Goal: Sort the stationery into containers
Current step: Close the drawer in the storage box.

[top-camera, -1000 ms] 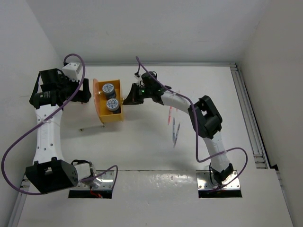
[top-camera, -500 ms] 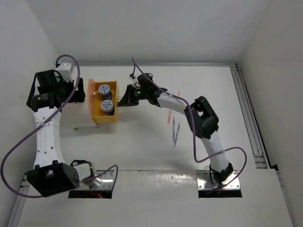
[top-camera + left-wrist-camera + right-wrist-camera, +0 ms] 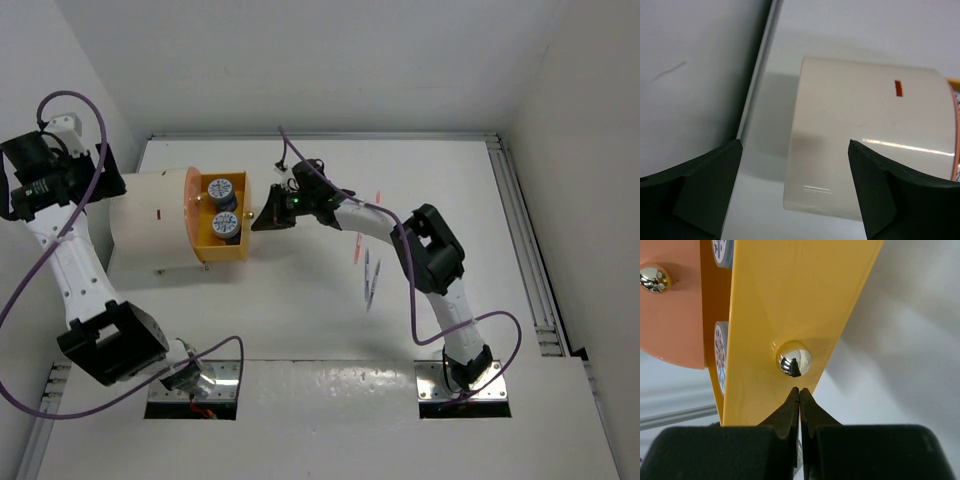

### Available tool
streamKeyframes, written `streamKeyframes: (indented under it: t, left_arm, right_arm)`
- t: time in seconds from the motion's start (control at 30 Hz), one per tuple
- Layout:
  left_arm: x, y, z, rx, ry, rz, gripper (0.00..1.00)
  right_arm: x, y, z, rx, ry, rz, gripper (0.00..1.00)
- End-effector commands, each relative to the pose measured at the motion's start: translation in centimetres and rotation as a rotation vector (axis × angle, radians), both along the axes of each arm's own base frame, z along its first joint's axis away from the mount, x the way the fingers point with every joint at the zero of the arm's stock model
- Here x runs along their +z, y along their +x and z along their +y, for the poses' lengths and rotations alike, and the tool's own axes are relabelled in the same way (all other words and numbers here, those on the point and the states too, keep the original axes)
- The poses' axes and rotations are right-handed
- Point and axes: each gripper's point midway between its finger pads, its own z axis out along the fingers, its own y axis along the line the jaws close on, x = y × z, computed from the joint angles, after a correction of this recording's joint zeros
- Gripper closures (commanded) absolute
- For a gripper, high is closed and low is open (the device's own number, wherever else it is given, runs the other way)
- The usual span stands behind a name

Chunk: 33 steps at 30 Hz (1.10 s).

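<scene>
A cream-white drum cabinet lies on its side at the left of the table. An orange drawer sticks out of its orange face, toward the right. Two blue-and-white rolls lie inside it. My right gripper is shut, its tips just under the brass knob on the drawer front. I cannot tell whether they touch it. My left gripper is open beside the cabinet's far end, holding nothing. Thin pink and blue pens lie loose under my right forearm.
A second brass knob sits on the cabinet's orange face. The left wall runs close behind the cabinet. A metal rail lines the table's right edge. A purple cable loops beside the left arm.
The left arm drew back toward the left wall and opened wider, uncovering the cabinet. The drawer and my shut right gripper shifted slightly left.
</scene>
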Motion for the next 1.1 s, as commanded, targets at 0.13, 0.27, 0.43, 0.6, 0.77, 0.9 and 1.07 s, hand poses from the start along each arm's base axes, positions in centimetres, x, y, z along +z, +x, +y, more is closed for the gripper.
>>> streamKeyframes:
  t: [0.13, 0.27, 0.43, 0.6, 0.77, 0.9, 1.07]
  left_arm:
    - [-3.2, 1.3, -0.1, -0.155, -0.139, 0.043, 0.07]
    - [-4.7, 2.2, -0.8, -0.224, -0.175, 0.058, 0.07]
    - [-6.3, 2.8, -2.1, -0.281, -0.205, 0.092, 0.08]
    - [-8.0, 2.6, -3.1, -0.307, -0.233, 0.122, 0.08]
    - [-9.2, 2.3, -3.8, -0.319, -0.257, 0.145, 0.08]
    - [-9.8, 2.2, -4.2, -0.331, -0.265, 0.158, 0.08]
    - [-10.7, 2.1, -5.2, -0.369, -0.277, 0.182, 0.08]
  right_arm:
    - [4.2, 1.2, -0.7, -0.001, 0.051, -0.122, 1.00]
    - [3.9, 2.1, -0.6, -0.012, 0.039, -0.152, 1.00]
    - [4.3, 3.5, 0.8, -0.037, 0.064, -0.194, 1.00]
    - [4.7, 3.8, 2.9, -0.042, 0.099, -0.210, 0.97]
    - [4.1, 3.2, 4.6, -0.028, 0.117, -0.201, 0.96]
    - [3.9, 2.5, 5.9, -0.017, 0.131, -0.195, 0.95]
    - [4.0, 2.2, 7.2, -0.007, 0.152, -0.202, 0.94]
